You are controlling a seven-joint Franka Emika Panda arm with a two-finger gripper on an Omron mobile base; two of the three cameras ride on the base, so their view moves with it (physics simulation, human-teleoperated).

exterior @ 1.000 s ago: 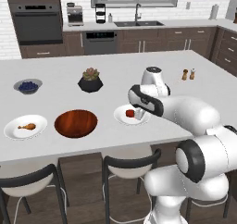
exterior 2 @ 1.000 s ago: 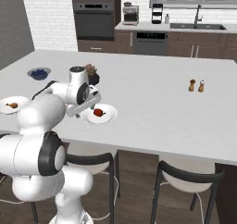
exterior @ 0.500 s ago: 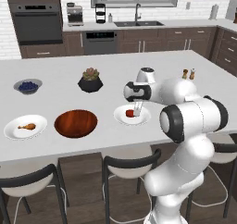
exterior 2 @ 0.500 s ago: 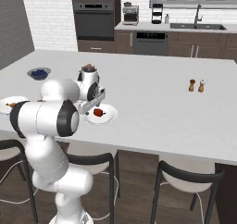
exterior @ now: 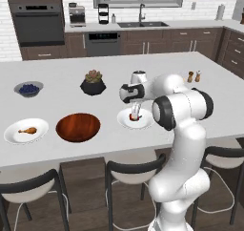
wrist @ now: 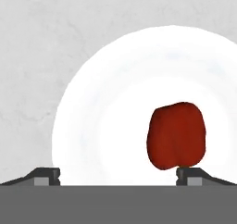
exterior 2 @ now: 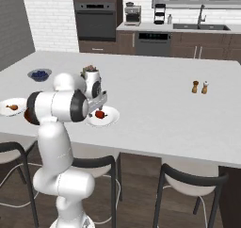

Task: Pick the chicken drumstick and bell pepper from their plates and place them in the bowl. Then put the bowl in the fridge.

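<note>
Gripper (wrist: 118, 174) hung over plate (wrist: 106, 102), fingers spread wide apart; bell pepper (wrist: 176, 135) lay near the middle of it, ungrasped.

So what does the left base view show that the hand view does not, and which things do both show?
Left base view alone: the chicken drumstick on its own plate, the empty wooden bowl, a plant pot and the blueberry bowl. Hand view alone: the open gripper with one fingertip just below the pepper. Both: the red bell pepper lying on its white plate.
</note>
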